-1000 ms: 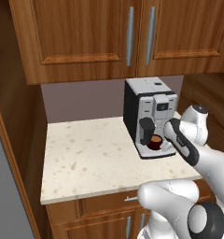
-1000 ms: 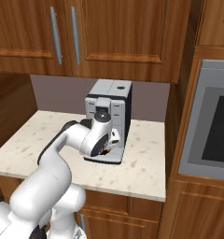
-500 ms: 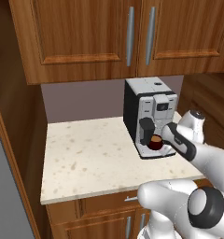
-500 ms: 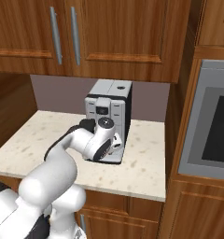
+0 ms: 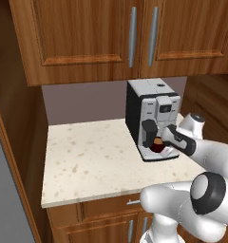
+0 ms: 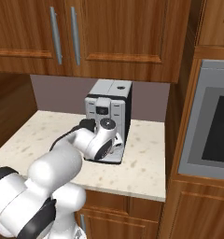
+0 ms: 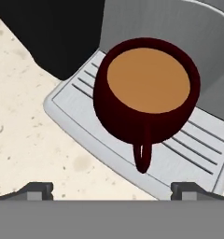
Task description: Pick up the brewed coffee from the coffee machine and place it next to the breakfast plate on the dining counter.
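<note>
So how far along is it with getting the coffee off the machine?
Early. The mug sits full on the drip tray of the coffee machine, handle toward the camera. In hand: the approach, with the gripper open, its tips wide either side just short of the handle, nothing grasped. Left: grip, lift out, carry to the dining counter and set it by the plate.

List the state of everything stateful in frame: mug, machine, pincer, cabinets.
Small dark red mug: upright on the drip tray, full of brown coffee, handle toward the camera, ungrasped.
Boxy black and silver espresso machine: on the speckled beige countertop, mug under its spout.
Pincer: open, fingertips apart, short of the mug.
Overhead wooden cabinet doors: closed.
</note>
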